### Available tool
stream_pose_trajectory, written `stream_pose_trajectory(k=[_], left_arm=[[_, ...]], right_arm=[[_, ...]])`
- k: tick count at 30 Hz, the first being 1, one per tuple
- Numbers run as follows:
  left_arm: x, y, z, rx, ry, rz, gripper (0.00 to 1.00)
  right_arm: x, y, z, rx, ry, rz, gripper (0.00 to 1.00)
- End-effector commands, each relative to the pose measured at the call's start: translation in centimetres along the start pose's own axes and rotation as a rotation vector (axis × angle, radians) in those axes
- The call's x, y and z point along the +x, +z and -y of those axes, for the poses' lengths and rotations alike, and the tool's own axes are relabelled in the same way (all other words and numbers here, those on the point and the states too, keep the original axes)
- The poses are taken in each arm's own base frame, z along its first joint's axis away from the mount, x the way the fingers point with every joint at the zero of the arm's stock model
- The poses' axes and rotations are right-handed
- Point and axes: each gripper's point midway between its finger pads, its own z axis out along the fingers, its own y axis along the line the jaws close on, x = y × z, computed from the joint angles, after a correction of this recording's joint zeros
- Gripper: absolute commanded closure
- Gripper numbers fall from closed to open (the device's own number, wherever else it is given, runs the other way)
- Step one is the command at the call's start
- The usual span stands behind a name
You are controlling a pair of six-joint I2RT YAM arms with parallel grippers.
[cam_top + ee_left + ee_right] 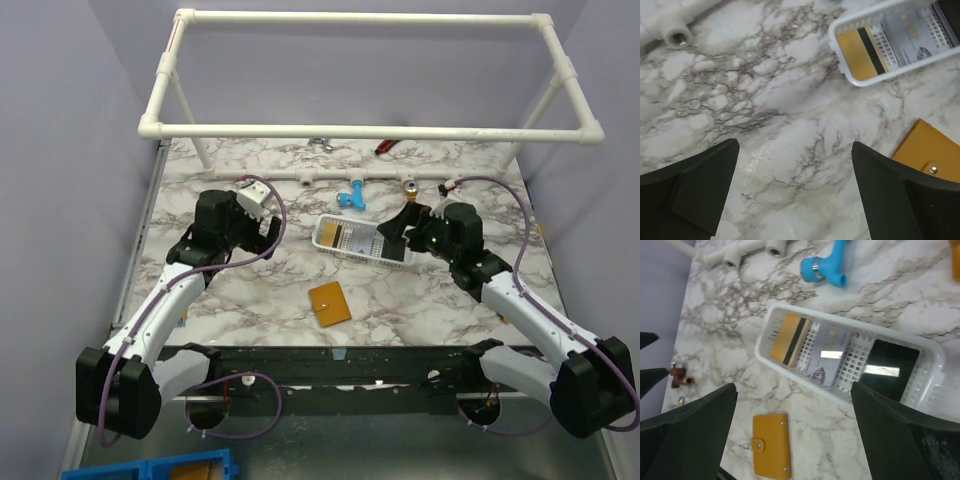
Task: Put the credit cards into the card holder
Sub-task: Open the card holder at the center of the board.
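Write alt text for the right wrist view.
A white mesh basket on the marble table holds a gold card, a silver card and a black card. The orange card holder lies outside it; the open right gripper frames the view.

table (250,290): glossy marble | basket (319,235): plastic mesh | card holder (771,445): matt leather-like

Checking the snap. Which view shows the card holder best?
The right wrist view: the card holder lies flat, almost whole, snap tab visible. The left wrist view catches only a corner; the top view shows it small.
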Motion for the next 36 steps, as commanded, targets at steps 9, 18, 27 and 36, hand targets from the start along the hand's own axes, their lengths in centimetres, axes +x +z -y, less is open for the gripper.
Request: stream_pose_trajectory(k=[9,18,27,36], left_arm=[[4.2,0.3,9.8,0.364,0.131,-0.193,0.02],[7.1,2.2,12.9,0.488,0.313,-0.249,0.07],[9.4,3.0,14.8,0.538,0.541,-0.248,0.10],[11.7,3.3,15.6,0.545,0.775,-0.217,0.15]], right_arm=[[4.3,-3.2,-5.5,-0.299,0.010,-0.159,0.00],[12.6,-2.1,-3.8,-0.150,-0.157,-0.464,0.08],[18.8,-1.2,-4.7,-0.185,-0.206,-0.645,0.17],[21.4,0.5,-4.5,-0.185,-0.236,-0.675,0.25]])
